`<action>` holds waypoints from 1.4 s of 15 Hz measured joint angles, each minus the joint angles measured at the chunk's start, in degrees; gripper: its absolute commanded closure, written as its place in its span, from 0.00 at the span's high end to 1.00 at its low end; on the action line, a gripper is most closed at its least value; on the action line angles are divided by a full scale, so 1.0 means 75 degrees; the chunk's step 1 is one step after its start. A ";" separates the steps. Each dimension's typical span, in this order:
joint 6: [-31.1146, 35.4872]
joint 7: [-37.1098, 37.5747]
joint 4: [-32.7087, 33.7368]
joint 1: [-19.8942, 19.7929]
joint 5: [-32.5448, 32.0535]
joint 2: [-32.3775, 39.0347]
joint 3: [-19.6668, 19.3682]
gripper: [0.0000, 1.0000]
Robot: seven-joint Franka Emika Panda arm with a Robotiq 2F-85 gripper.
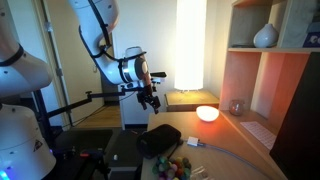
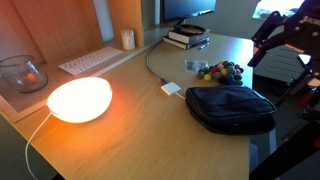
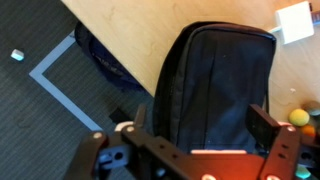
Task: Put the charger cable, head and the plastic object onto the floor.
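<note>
hand (image 3: 200, 122): released, fingers set wide, nothing between them. it hangs over the black pouch (image 3: 215, 85) at the desk (image 3: 130, 35) edge, touching nothing.

head (image 2: 172, 89): on the desk, just left of the pouch in an exterior view; far right corner of the wrist view. judged light, rigid and smooth-sided, so it may slip. take it across the two flat faces, square on.

cable (image 2: 158, 78): thin grey cord running from the head toward the far desk edge. its far end cannot be traced. judged limp and very light, and too thin to pinch well off a flat top. if it is plugged into the head, lifting the head should drag it along.

plastic object (image 2: 218, 71): cluster of coloured balls beyond the pouch. judged light, hard and lumpy; grip across the narrow part and expect some roll.

floor (image 1: 98, 116): dark grey, past the desk.

writing: no brand, label or text readable on anything.
</note>
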 measured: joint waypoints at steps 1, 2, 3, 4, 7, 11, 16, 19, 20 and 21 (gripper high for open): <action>0.0384 0.0092 0.0004 0.0010 0.0163 -0.0334 -0.0171 1.00; 0.0585 0.0309 0.0014 -0.0054 0.0118 -0.0635 -0.0239 1.00; 0.0656 0.0640 0.0037 -0.0135 -0.0008 -0.0880 -0.0248 1.00; 0.0691 0.0984 0.0076 -0.0189 -0.0132 -0.1110 -0.0282 1.00; 0.0648 0.1916 0.0302 -0.0187 -0.0450 -0.1620 -0.0547 1.00; 0.0211 0.2402 0.0744 -0.0167 -0.0476 -0.1742 -0.0933 1.00; -0.0042 0.2540 0.1476 0.1054 0.0198 -0.1749 -0.2792 1.00; -0.0050 0.2510 0.1870 0.2666 0.0828 -0.1700 -0.4615 1.00; -0.0053 0.2510 0.1969 0.3170 0.1003 -0.1664 -0.5142 1.00; -0.0053 0.2510 0.2048 0.3637 0.1174 -0.1620 -0.5616 1.00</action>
